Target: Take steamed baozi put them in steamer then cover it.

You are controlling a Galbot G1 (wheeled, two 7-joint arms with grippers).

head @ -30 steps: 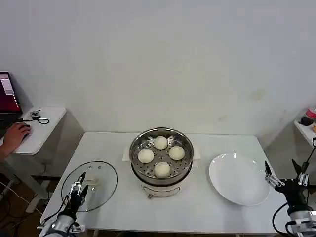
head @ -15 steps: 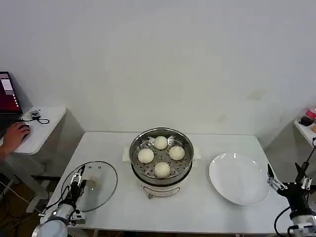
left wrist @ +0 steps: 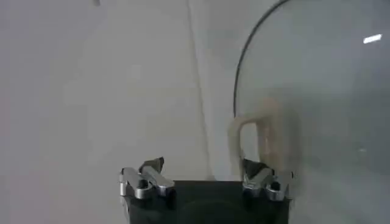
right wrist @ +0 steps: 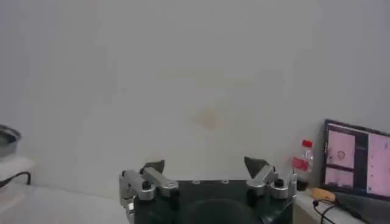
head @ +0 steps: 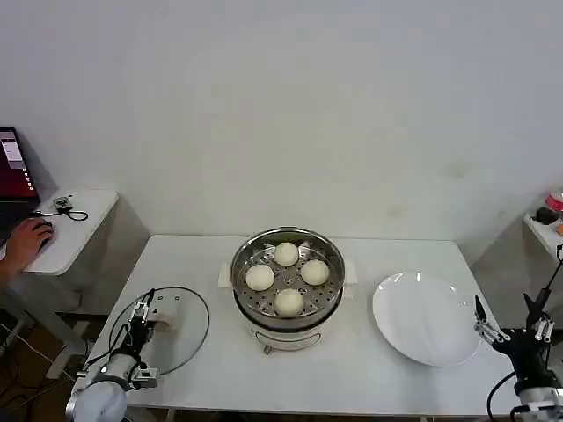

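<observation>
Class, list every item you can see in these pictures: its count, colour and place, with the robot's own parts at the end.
steamed baozi: four, cream-white, on the perforated tray inside the steamer
steamer: one, shiny steel on a white base, table centre
cover: one, clear glass with a whitish handle, flat on the table left of the steamer
plate: one, white, bare, right of the steamer
table: one, white, under all of these
side table: one, white, far left, a person's hand resting on it
left pincer: one, open, at the cover's handle
right pincer: one, open, off the table's right edge
</observation>
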